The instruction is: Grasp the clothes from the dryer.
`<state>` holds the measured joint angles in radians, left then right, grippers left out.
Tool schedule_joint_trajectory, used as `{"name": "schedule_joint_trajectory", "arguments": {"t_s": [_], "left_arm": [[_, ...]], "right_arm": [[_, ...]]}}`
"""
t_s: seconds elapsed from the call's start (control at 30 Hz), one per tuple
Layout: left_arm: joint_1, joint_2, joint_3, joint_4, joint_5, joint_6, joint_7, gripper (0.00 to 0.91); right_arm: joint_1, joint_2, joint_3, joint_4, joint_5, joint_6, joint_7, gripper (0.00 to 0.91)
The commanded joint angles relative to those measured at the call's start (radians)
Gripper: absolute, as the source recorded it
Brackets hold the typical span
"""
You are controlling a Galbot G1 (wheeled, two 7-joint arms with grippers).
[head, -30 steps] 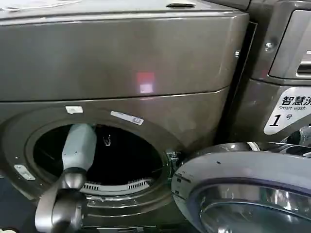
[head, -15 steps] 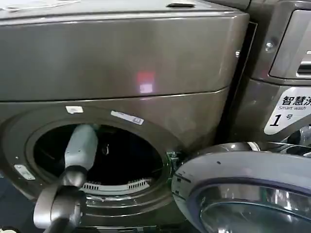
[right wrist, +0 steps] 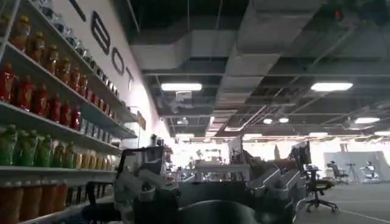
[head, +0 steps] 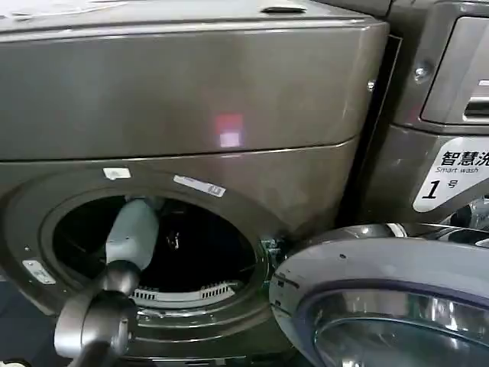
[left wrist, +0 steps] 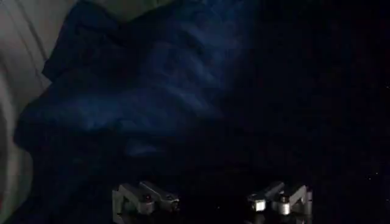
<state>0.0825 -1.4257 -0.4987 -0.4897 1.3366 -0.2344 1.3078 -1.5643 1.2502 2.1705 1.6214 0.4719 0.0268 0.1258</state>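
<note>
The dryer (head: 191,92) is the large brown-grey machine in front, with its round porthole (head: 153,245) open and a perforated lint grille (head: 183,293) at the lower rim. My left arm (head: 131,229) reaches through the porthole into the dark drum. Inside, dark blue clothes (left wrist: 140,91) lie crumpled in a heap against the pale drum wall (left wrist: 15,73). My left gripper (left wrist: 213,204) is open just short of the heap, its fingers (left wrist: 146,199) spread wide with nothing between them. My right gripper (right wrist: 207,189) is open, held away from the dryer and facing the room.
The dryer's door (head: 382,298) hangs open at the lower right, close to the porthole. A second machine (head: 443,115) with a white "Smart wash 1" tag (head: 457,174) stands to the right. Shelves of bottles (right wrist: 42,103) line the room.
My left arm has shifted slightly right and lower inside the drum. The door and the machines have not moved.
</note>
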Motion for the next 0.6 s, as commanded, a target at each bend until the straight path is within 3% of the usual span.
{"name": "schedule_joint_trajectory", "arguments": {"t_s": [0.03, 0.13, 0.6], "left_arm": [[0.007, 0.001, 0.000, 0.013, -0.013, 0.004, 0.000, 0.046], [0.011, 0.002, 0.001, 0.002, -0.023, 0.008, 0.000, 0.000], [0.019, 0.002, 0.024, -0.031, -0.055, 0.013, -0.004, 0.000]], "right_arm": [[0.001, 0.002, -0.001, 0.002, -0.001, 0.001, 0.000, 0.907], [0.001, 0.002, -0.003, 0.001, -0.001, 0.003, 0.001, 0.907], [0.003, -0.005, -0.001, 0.010, 0.000, -0.001, 0.002, 0.907]]}}
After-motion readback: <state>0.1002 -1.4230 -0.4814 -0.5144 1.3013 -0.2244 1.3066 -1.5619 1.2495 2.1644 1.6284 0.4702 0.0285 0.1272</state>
